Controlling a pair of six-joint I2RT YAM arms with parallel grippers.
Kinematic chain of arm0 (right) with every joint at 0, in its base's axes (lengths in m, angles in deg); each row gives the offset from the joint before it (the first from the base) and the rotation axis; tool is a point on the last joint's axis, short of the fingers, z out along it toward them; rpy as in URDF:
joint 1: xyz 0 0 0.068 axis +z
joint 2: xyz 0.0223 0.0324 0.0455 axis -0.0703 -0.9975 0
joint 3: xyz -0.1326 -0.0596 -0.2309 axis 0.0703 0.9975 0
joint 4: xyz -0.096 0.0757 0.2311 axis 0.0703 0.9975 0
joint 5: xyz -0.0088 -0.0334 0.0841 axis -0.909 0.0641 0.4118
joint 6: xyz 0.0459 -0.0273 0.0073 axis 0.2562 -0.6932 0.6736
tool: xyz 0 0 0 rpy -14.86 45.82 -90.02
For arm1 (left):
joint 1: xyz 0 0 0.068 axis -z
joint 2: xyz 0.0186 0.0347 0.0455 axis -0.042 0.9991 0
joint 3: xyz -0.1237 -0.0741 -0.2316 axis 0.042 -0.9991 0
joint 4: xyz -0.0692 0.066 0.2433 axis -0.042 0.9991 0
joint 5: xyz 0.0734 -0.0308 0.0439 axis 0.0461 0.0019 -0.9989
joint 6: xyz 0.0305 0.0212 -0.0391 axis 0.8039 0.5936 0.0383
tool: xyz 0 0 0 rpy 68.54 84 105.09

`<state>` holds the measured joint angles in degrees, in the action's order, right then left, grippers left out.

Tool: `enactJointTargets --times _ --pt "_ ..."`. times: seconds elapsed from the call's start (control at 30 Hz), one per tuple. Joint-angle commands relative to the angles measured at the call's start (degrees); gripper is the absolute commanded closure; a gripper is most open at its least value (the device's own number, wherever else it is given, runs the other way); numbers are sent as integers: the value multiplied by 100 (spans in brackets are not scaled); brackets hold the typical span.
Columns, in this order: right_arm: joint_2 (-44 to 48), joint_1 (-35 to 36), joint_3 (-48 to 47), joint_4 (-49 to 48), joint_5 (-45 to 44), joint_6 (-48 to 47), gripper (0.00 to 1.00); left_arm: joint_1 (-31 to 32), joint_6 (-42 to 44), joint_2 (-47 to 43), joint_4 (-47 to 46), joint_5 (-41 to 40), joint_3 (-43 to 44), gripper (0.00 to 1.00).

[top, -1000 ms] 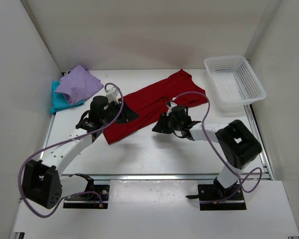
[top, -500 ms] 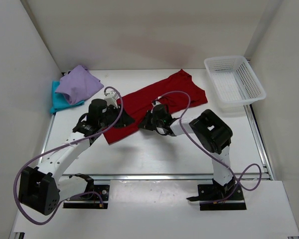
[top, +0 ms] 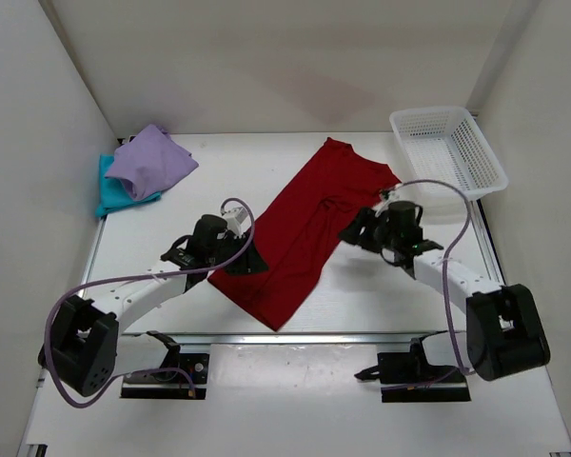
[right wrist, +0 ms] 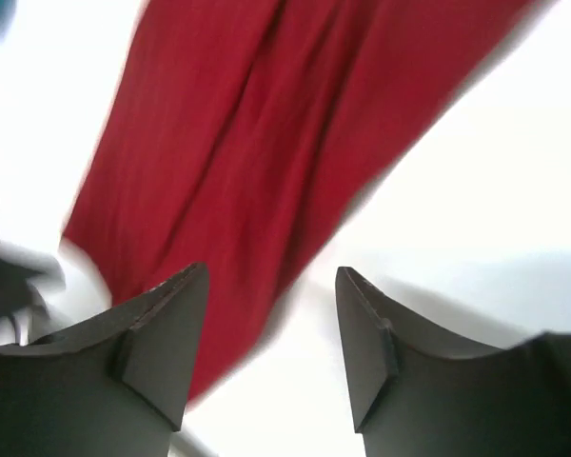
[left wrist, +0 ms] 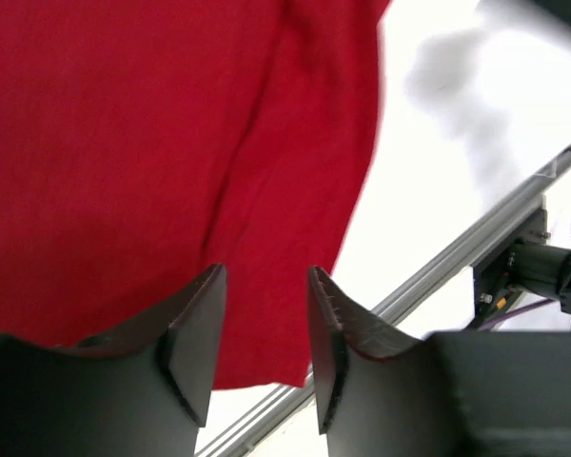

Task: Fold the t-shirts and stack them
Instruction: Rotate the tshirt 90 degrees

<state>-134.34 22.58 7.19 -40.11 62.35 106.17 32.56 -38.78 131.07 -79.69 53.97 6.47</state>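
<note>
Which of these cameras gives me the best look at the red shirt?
The overhead view. It shows the red shirt end to end, lying as a long slanting strip. The left wrist view shows only a close-up patch of its cloth with one edge, and the right wrist view shows only a blurred part.

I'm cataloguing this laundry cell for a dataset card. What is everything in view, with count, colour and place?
dark red t-shirt: 1, dark red, stretched long and narrow across the middle of the table, between the grippers
lavender t-shirt: 1, light purple, far left, lying on the teal t-shirt
teal t-shirt: 1, teal, far left, mostly covered
mesh basket: 1, white, far right corner, nothing in it
table: 1, white
left gripper: 1, black, open, at the red shirt's left edge
right gripper: 1, black, open, at its right edge
</note>
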Motion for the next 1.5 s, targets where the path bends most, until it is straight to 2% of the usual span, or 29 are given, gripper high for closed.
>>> enactJointTargets --times 0.0,0.13,0.23,0.5,0.53,0.57,0.67,0.7,0.73,0.77,0.8,0.87,0.93,1.0,1.07,1.1,1.17,1.2,1.23,1.27,1.3,1.33,1.4,1.47 --pt "-298 -797 -738 134 -365 -640 47 -71 -205 -155 -389 -63 -230 49" --pt "-1511 -1370 -1425 -383 -621 -668 50 96 -221 -252 -547 -55 -300 46" --pt "-2225 -1572 -1944 -612 -936 -510 51 201 -362 -269 -863 174 -572 48" --pt "-3639 -1697 -3190 -324 -1219 -439 48 202 -389 -322 -1048 306 -687 51" --pt "-3737 -1679 -3480 -166 -1167 -439 50 210 -424 -279 -1031 289 -670 51" --pt "-4008 -1583 -3640 27 -1096 -448 54 202 -468 -278 -1075 289 -678 51" --pt "-4632 -1512 -4439 256 -790 -413 82 175 -530 -217 -1163 350 -722 52" --pt "-4861 -1494 -4833 301 -788 -421 96 184 -504 -208 -1163 324 -731 51" --pt "-4976 -1416 -5228 345 -571 -465 100 210 -486 -225 -1146 332 -757 51" --pt "-5273 -1346 -5536 589 -516 -509 100 210 -503 -208 -1128 324 -757 50" --pt "-5633 -1301 -6297 852 -368 -666 97 219 -521 -147 -1137 315 -757 51" --pt "-6117 -1047 -8045 2070 -348 -1130 86 280 -530 -59 -1110 350 -775 51" --pt "-6357 -880 -8857 2810 -558 -1492 76 359 -529 -50 -1032 324 -740 50" --pt "-6052 -835 -9063 3227 -779 -1669 71 395 -373 -128 -918 184 -644 49" --pt "-5542 -888 -8514 3237 -692 -1722 65 334 -197 -260 -532 -80 -520 47" --pt "-5000 -905 -8223 3106 -639 -1705 64 238 -83 -330 -347 -246 -442 46" --pt "-3675 -923 -6656 2590 -534 -1766 58 18 6 -576 -136 -510 -485 46" --pt "-3328 -879 -5760 2204 -472 -1670 54 -157 67 -638 -22 -537 -520 45" --pt "-2620 -879 -5307 1808 -489 -1626 53 -394 94 -717 127 -625 -581 44" --pt "-1969 -835 -4371 1587 -385 -1434 52 -500 138 -770 129 -704 -660 44" --pt "-1641 -722 -3387 1088 -219 -1206 52 -745 69 -814 199 -696 -713 44" --pt "-1141 -529 -2995 657 -173 -1099 53 -956 33 -875 234 -644 -800 43" --pt "-514 -170 -1599 233 -234 -871 53 -1133 15 -955 278 -870 -915 41" --pt "-31 140 -746 -23 -173 -677 54 -1283 -72 -1016 375 -1082 -1038 38"
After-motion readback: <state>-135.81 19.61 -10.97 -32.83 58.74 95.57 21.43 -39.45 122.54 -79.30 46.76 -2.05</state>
